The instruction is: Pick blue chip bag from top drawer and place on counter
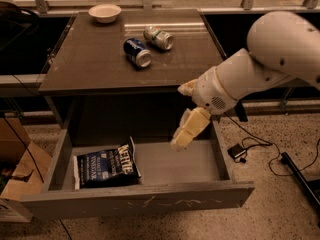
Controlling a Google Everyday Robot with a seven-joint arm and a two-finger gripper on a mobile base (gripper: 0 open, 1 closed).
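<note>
Blue chip bag [106,165] lies flat in the top drawer [145,199], below the counter [90,69] near its front-left corner. The gripper [190,126] hangs empty under the front edge toward the right corner, well apart from the bag; it stands fully open. Lifting out, the arm might catch that edge. The drawer's back is lost in shadow.

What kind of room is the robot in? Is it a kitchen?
Probably a robot test room or office, not a home kitchen. Loose cables lie on the speckled floor, a cardboard box sits beside the counter, and the gripper hangs over the open top drawer.
</note>
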